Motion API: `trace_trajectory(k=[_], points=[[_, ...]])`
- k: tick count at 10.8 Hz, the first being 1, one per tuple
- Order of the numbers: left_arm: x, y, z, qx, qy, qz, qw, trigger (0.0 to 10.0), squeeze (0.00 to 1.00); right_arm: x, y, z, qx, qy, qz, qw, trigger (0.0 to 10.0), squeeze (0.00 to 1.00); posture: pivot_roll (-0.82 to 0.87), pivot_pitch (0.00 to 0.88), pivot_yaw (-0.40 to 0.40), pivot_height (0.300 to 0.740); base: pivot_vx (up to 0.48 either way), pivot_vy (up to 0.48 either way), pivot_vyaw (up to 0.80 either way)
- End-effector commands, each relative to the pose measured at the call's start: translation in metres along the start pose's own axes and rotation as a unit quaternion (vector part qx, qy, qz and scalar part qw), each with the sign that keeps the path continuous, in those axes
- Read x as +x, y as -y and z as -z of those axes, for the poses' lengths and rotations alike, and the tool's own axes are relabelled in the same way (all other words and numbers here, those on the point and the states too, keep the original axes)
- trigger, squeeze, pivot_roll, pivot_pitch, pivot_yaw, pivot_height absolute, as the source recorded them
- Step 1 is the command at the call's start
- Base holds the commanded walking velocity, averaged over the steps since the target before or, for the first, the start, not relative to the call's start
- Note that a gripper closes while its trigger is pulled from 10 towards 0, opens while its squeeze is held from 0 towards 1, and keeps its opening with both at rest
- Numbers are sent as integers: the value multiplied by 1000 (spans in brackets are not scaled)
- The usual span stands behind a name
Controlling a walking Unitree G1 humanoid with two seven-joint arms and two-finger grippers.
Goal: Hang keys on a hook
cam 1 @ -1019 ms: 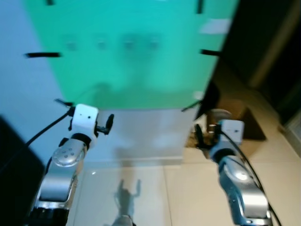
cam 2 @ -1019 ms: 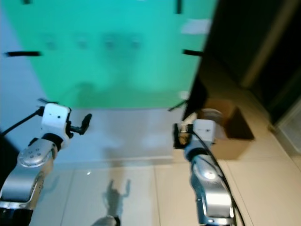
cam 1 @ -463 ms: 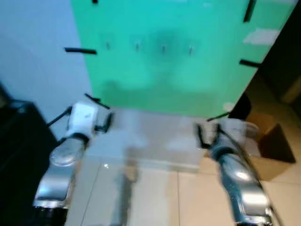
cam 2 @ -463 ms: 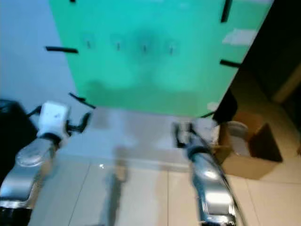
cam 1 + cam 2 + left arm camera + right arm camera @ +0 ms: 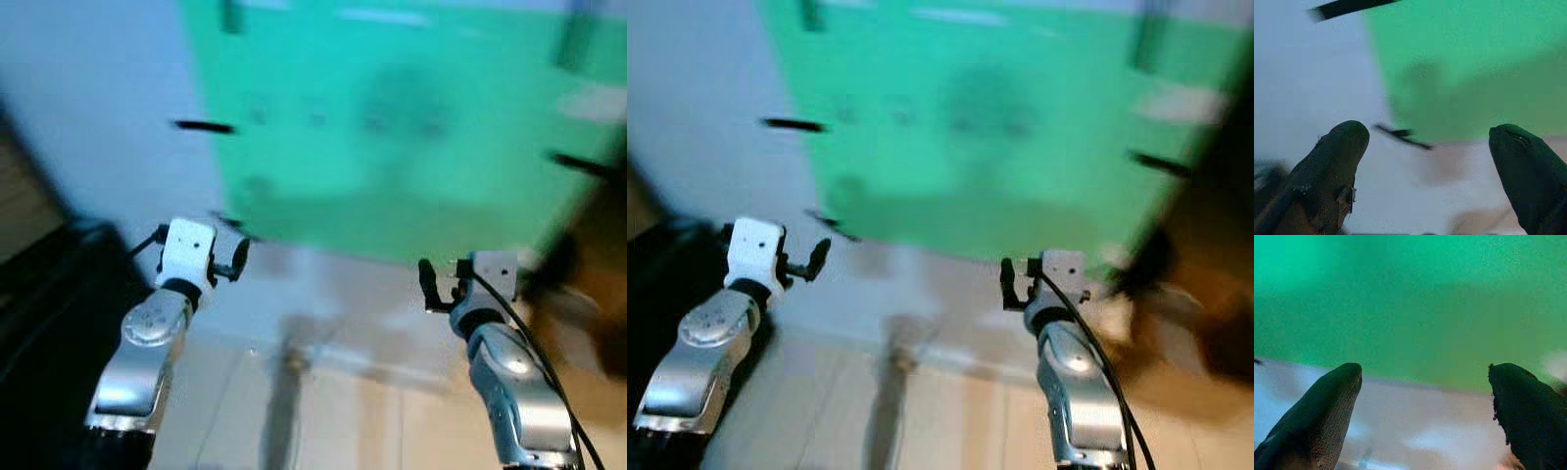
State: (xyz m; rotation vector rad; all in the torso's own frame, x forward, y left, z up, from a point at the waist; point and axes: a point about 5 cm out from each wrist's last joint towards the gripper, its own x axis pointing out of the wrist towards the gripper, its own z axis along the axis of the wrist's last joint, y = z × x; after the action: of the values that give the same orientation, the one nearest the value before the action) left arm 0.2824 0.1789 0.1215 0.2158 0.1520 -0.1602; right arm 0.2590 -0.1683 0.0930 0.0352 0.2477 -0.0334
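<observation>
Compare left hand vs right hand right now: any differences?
The left hand sits in front of the white wall beside the green panel; the right hand sits below that panel. The left hand is raised a bit higher than the right hand. Both are open and hold nothing.

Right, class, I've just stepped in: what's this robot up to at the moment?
The robot faces a green panel taped to a pale wall, with a blurred row of small hooks near its top. Both arms are raised toward it: the left gripper and right gripper are open and empty. No keys can be made out, so nothing is hung.
</observation>
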Motion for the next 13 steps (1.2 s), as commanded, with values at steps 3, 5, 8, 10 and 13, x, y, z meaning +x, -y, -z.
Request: trace_trajectory(k=[3, 5, 8, 10, 13], points=[[-2, -9, -1, 4, 1, -11, 1000, 10000, 0, 1, -11, -2, 3, 4, -25, 1000, 10000, 1000, -39, 0, -29, 740, 290, 0, 800], [-3, -9, -1, 4, 2, -12, 1000, 10000, 0, 0, -13, -1, 1, 3, -40, 999, 10000, 1000, -31, 0, -34, 740, 292, 0, 800], [-5, -10, -1, 5, 3, -12, 1000, 10000, 0, 0, -14, 0, -4, 4, -58, 998, 10000, 1000, -22, 0, -38, 740, 294, 0, 800], [-6, -10, -2, 7, 6, -13, 1000, 10000, 0, 1, -12, 0, -7, 4, -58, 998, 10000, 1000, -18, 0, -40, 740, 292, 0, 800], [-6, -10, -3, 8, 8, -12, 1000, 10000, 0, 1, -11, 0, -7, 7, -55, 998, 10000, 1000, -17, 0, -37, 740, 296, 0, 800]])
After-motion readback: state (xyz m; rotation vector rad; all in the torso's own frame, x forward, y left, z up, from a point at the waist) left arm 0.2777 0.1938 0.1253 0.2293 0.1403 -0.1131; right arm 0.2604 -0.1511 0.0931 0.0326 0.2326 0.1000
